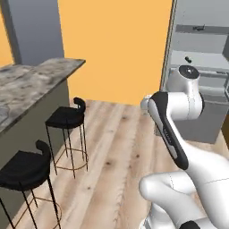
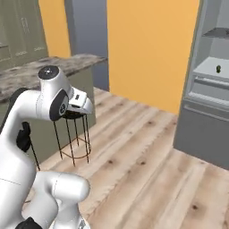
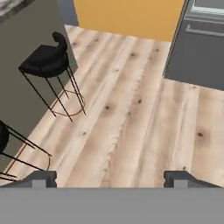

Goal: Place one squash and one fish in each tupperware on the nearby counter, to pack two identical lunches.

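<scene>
A: Start close in. What is the pincer (image 3: 110, 177) doing?

B: In the hand view its two dark tips stand wide apart at the bottom, with nothing between them. It hangs over bare wooden floor (image 3: 131, 118), pointing down and forward.

A: And just past that?

B: Two black bar stools (image 1: 67, 118) stand against the side of the island tabletop (image 1: 31, 82), to the arm's left. The marbled top is partly in sight; I cannot make out any tupperware on the visible part.

A: Further on?

B: An orange wall (image 2: 152, 44), and to the arm's right an open grey fridge with shelves (image 2: 214, 67). A small dark item (image 2: 218, 69) sits on a middle shelf, and another dark shape (image 1: 199, 28) lies on a higher shelf. Either could be the food, but both are too small to name as squash or fish.

A: So the relation that matters?

B: Those shelf items lie ahead and right of the pincer, higher than it and well apart. I judge the base must drive nearer and the hand lift and turn rightward before any grasp. Their long axes I cannot tell
</scene>
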You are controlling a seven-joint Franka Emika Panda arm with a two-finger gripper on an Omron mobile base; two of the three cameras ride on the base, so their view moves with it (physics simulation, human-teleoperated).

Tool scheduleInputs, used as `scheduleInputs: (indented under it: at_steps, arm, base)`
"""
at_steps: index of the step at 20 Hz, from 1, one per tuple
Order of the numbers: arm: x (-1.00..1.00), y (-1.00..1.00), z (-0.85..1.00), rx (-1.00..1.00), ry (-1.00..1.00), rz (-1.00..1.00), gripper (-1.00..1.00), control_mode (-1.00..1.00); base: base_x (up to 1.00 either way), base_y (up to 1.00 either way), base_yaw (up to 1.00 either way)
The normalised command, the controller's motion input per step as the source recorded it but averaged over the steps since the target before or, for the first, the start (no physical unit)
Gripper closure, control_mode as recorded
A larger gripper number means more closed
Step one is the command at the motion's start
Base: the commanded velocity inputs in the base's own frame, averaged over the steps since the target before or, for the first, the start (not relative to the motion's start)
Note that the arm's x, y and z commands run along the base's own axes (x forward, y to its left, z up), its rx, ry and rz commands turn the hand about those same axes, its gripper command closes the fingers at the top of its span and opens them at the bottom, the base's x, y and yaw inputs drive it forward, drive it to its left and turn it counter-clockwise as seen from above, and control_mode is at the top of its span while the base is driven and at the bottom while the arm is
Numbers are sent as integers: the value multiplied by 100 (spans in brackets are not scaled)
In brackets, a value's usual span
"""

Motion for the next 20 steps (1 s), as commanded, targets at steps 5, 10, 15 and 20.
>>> scheduleInputs:
  at_steps: [5, 10, 15, 20]
  arm:
    - [0, 0, 0, 0, 0, 0, -100, 100]
    - [0, 0, 0, 0, 0, 0, -100, 100]
    - [0, 0, 0, 0, 0, 0, -100, 100]
    - [0, 0, 0, 0, 0, 0, -100, 100]
  base:
    - [16, -94, -64]
    - [32, -58, -53]
    - [83, 8, -25]
    - [100, 2, -7]
